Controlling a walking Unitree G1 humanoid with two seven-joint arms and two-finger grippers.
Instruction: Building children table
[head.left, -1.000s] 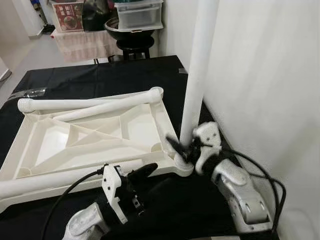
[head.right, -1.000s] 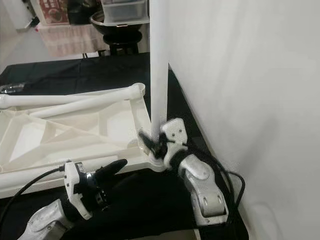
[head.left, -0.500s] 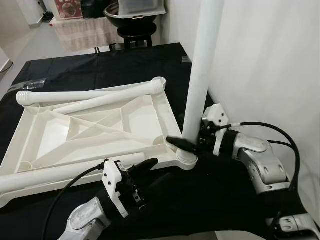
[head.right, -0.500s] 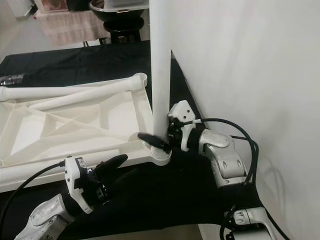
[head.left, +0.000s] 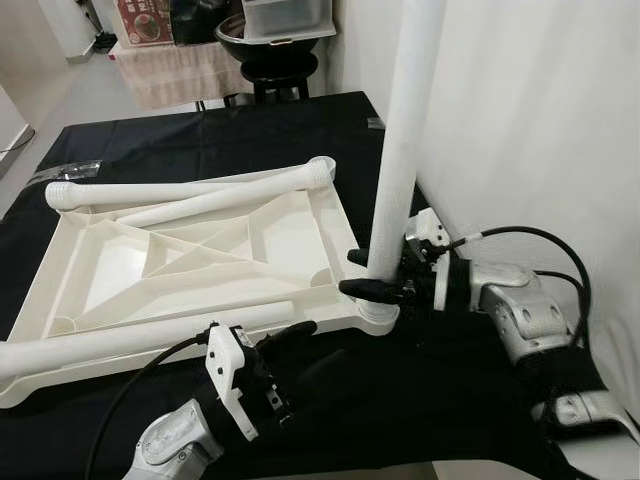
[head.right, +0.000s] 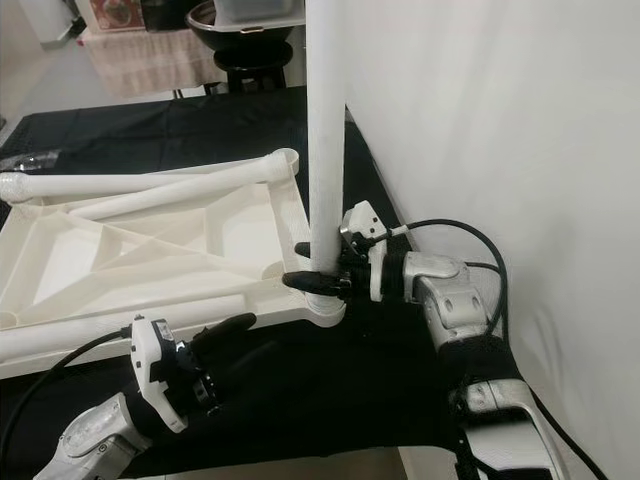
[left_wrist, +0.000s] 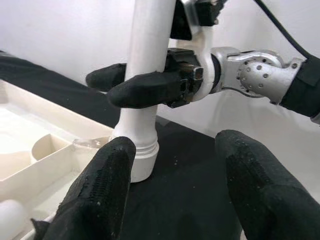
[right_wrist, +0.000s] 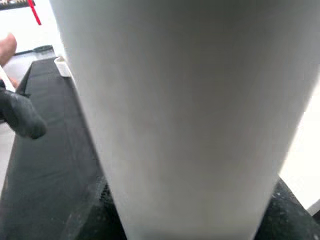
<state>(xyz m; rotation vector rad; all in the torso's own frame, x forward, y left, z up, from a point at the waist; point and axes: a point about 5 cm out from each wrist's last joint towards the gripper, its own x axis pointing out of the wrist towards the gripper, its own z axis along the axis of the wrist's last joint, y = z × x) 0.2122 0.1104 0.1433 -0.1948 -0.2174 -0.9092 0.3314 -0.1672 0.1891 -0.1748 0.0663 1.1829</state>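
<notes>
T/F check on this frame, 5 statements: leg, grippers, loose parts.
1. The upright leg stands in the corner socket of the upside-down tabletop. True.
2. The right gripper has its fingers on either side of the leg's base. True.
3. The left gripper is shut on a loose leg. False: it is open, holding nothing, above the black cloth.
4. All four legs are fitted. False: three loose legs lie on the tabletop.
5. The tabletop rests on bare wood. False: on the black cloth.

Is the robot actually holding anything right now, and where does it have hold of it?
Yes. The right end effector grips the upright white table leg near its bottom, just above the corner socket of the upturned tabletop. The left end effector is open and holds nothing.
</notes>
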